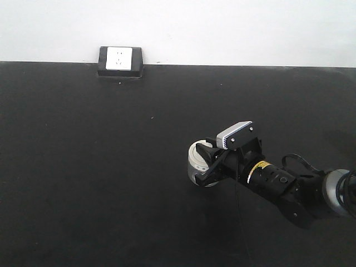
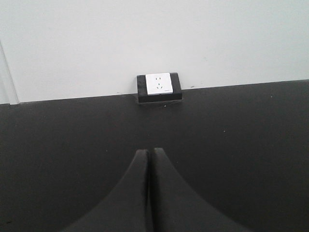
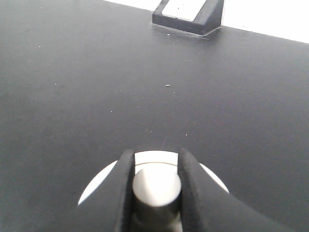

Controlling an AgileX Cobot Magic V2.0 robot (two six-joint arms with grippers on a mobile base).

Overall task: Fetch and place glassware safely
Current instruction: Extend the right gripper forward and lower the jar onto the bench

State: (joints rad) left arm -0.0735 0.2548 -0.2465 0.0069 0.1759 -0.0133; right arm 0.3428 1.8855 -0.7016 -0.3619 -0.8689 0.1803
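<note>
Glass jar's (image 1: 199,161) knob sits inside right gripper (image 3: 155,186).

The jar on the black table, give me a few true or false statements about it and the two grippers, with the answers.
1. The right gripper has its fingers on either side of the lid knob of the jar. True.
2. The left gripper is wide open. False: its fingers meet.
3. The jar stands against the wall socket. False: it stands well apart from it.
4. The lid is cream-white. True.
</note>
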